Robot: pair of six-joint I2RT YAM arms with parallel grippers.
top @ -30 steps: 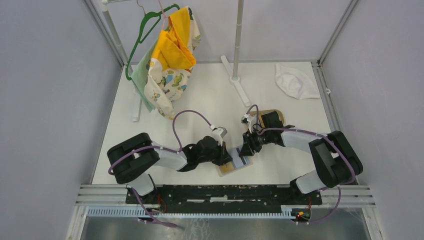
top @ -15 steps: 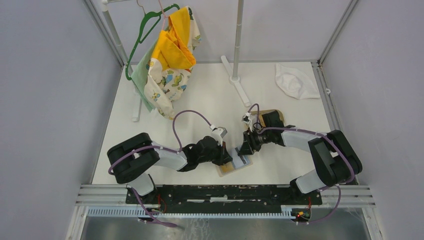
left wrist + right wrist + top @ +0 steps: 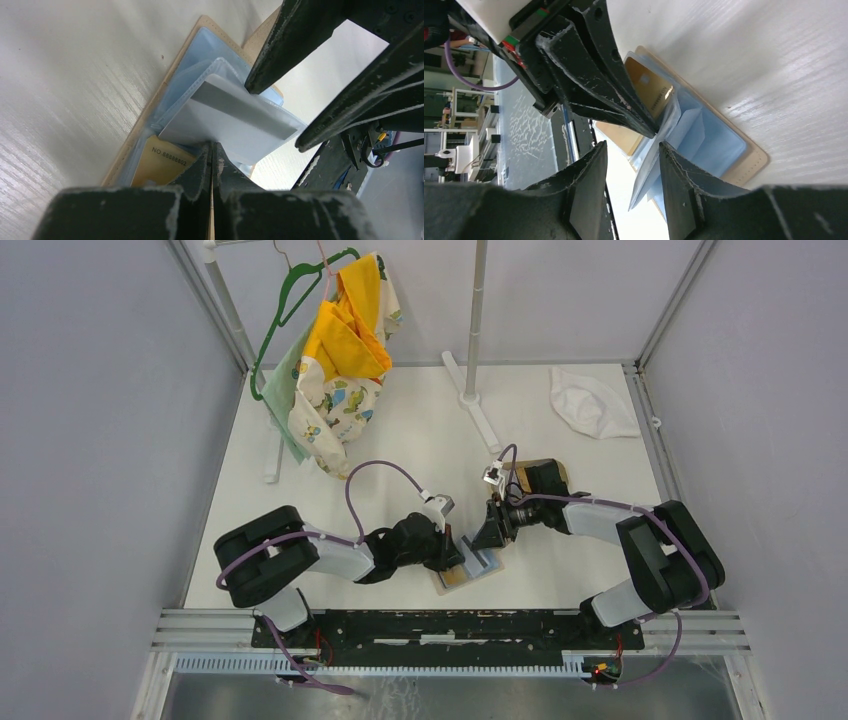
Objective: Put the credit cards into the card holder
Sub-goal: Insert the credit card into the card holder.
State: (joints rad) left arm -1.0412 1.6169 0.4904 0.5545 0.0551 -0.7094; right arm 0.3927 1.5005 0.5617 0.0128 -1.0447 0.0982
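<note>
The tan card holder (image 3: 487, 571) lies open on the table near the front edge, its light blue sleeves up (image 3: 150, 115) (image 3: 749, 156). A gold-yellow card (image 3: 160, 161) (image 3: 649, 89) sits in one sleeve. A white-grey card (image 3: 235, 117) (image 3: 650, 175) stands partly inside a raised clear sleeve. My left gripper (image 3: 458, 552) (image 3: 211, 147) is shut, pinching a sleeve of the card holder. My right gripper (image 3: 488, 538) (image 3: 631, 145) is open, its fingers (image 3: 280, 55) on either side of the white-grey card's free edge, apparently without touching it.
A tan oval tray (image 3: 522, 470) lies under my right arm. A white cloth (image 3: 593, 402) lies at the back right. A rack foot (image 3: 478, 410) and hung clothes (image 3: 340, 350) stand at the back. The metal rail (image 3: 450, 625) runs along the front edge.
My right gripper has moved up a little and to the left, further over the card holder, leaving the white-grey card in the sleeve. My left gripper has held still.
</note>
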